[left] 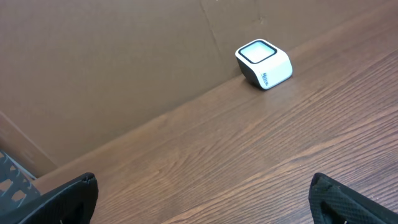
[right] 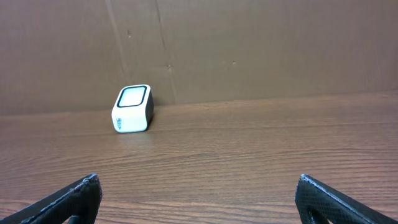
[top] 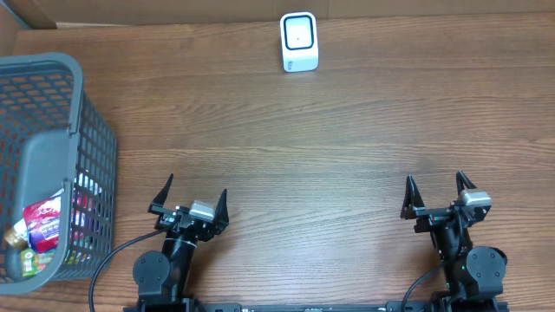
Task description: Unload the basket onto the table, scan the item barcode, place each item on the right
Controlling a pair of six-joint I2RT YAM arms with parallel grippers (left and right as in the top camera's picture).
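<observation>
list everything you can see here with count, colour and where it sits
table: one, brown wood grain, under everything
scanner: one, white with a dark-rimmed window, far edge of the table, middle
basket: one, grey mesh, left edge of the table
packaged items: several, exact count unclear, red, white and green, inside the basket
cardboard wall: one, brown, behind the scanner
left gripper: one, black, near edge, open, empty
right gripper: one, black, near edge, open, empty

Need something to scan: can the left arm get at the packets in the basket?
Probably yes. The left gripper is open beside the basket, nothing between them. The top is open, but the mesh wall screens the packets, so it would likely have to come in over the rim.
</observation>
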